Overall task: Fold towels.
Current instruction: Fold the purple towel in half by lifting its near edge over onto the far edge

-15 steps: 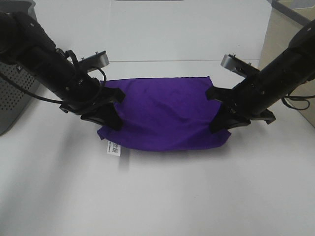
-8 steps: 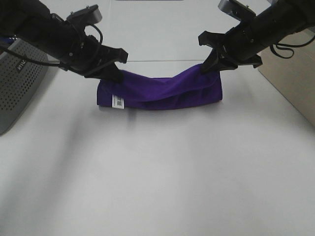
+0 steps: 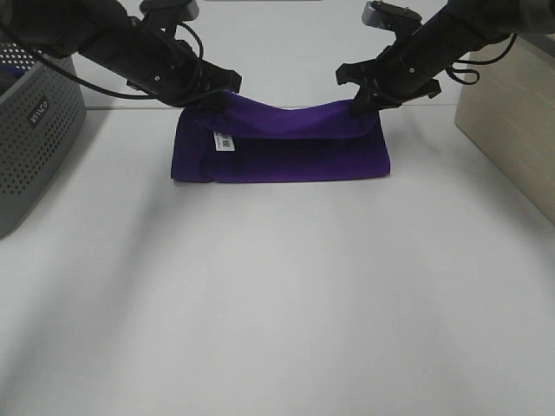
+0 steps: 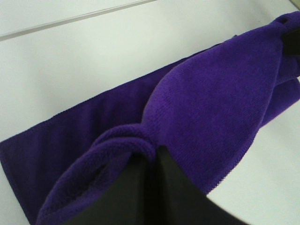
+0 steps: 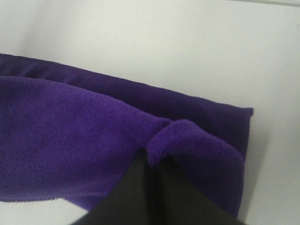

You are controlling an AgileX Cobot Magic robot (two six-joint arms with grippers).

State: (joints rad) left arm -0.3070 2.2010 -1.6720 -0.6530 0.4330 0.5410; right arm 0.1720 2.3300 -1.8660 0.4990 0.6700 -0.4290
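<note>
Left gripper (image 4: 149,187) first: its dark fingers are pressed together, pinching a bunched, rolled corner of the purple towel (image 3: 286,156), with cloth puckering out on either side of the tips. Over to the right gripper (image 5: 151,190) and it's the same story, jaws closed tight on the opposite corner, a small curl of microfibre folded over right at the pinch. Between the two grips the held edge is up off the surface and sags in a shallow dip across the middle, so both corners ride higher than the centre. That raised flap drapes forward over the rest of the cloth, which lies flat as a long, dark band on the white table (image 3: 277,303). A small white tag (image 3: 224,143) shows on the flap's near edge, close to the left-hand corner and facing the high camera. The whole towel sits toward the far side of the table, roughly centred between the two arms, which reach in low from the upper left and upper right. Further out, a grey perforated basket (image 3: 35,147) stands at the left edge, well apart from the cloth, and a beige box (image 3: 512,139) at the right edge.
</note>
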